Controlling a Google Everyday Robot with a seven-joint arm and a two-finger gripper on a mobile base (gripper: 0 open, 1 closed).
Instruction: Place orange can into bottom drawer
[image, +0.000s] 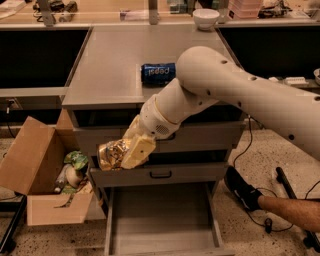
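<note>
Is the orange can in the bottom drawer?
No, the gripper holds the orange can before the middle drawer, above the open bottom drawer.
</note>
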